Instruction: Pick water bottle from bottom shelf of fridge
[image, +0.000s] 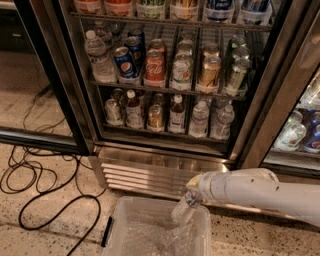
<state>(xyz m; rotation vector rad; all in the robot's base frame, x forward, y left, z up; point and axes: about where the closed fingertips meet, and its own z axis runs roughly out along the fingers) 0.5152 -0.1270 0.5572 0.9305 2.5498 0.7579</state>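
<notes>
My gripper (192, 194) is at the tip of the white arm that reaches in from the right, low in front of the fridge (75, 107). It is shut on a water bottle (182, 212), a small clear one that hangs tilted from its neck over a clear plastic bin (116, 212). The bottom shelf (165, 134) holds two more clear water bottles (199, 120) at its right end. Dark-liquid bottles with white caps (133, 110) and cans (155, 118) stand to their left. The fingers themselves are mostly hidden behind the arm's end.
The ribbed steel base grille (145, 172) runs just behind the bin. Black cables (35, 185) loop on the speckled floor at left. The open glass door (35, 75) stands at left. A second cooler with bottles (292, 135) is at right.
</notes>
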